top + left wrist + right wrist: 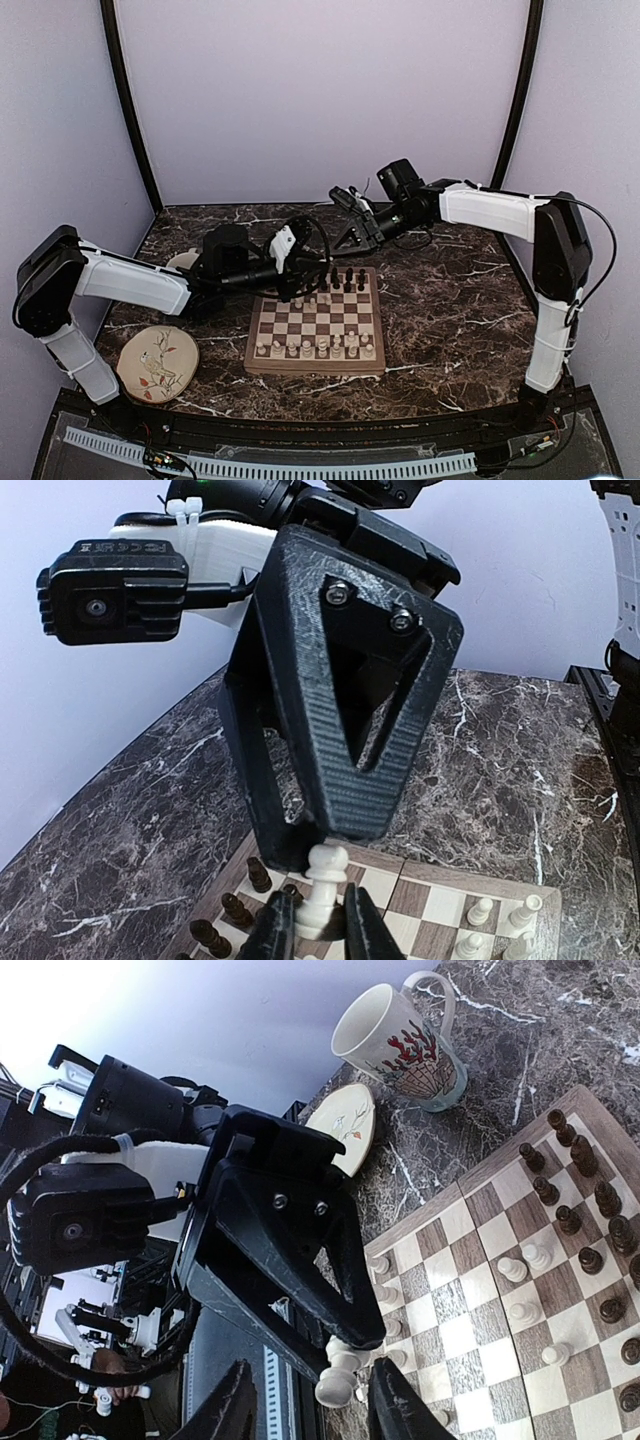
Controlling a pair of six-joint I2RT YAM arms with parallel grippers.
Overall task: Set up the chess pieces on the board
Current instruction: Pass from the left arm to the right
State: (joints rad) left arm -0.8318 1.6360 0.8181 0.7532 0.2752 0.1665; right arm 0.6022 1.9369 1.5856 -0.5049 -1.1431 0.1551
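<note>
Between the black fingers (pixel 278 932) of my left gripper (pixel 320 910), a turned cream chess piece (pixel 323 883) sits clamped above the checkered wooden board (pixel 440 910); my right gripper (pixel 312 1385) is partly open.

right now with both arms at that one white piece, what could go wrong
The left fingers grip the white piece by its wide base, above the board; a slip could drop it onto the dark pieces nearby.
The open right fingers straddle the same piece, close to the left fingers; closing in could knock them together or jar it loose.
</note>
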